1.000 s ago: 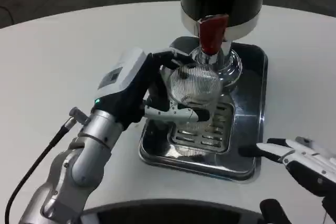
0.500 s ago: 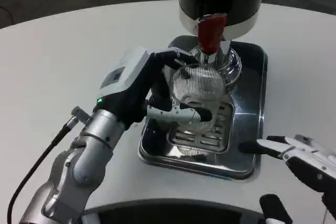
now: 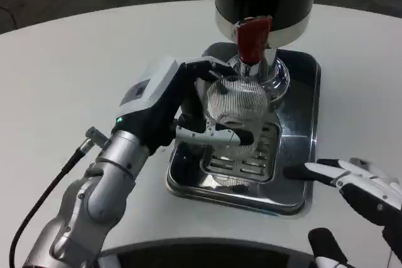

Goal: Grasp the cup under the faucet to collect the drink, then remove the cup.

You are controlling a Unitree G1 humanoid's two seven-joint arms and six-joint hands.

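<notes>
Barely anything shifted: my right hand, fingers spread and holding nothing, edged closer to the steel tray rim. My left hand grips the ribbed cup under the red faucet. No readable writing.

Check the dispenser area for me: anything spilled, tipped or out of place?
Nothing stands out. The left hand holds the clear ribbed cup under the faucet, over the tray's grate. I can't make out any spill. The right hand waits beside the tray.
</notes>
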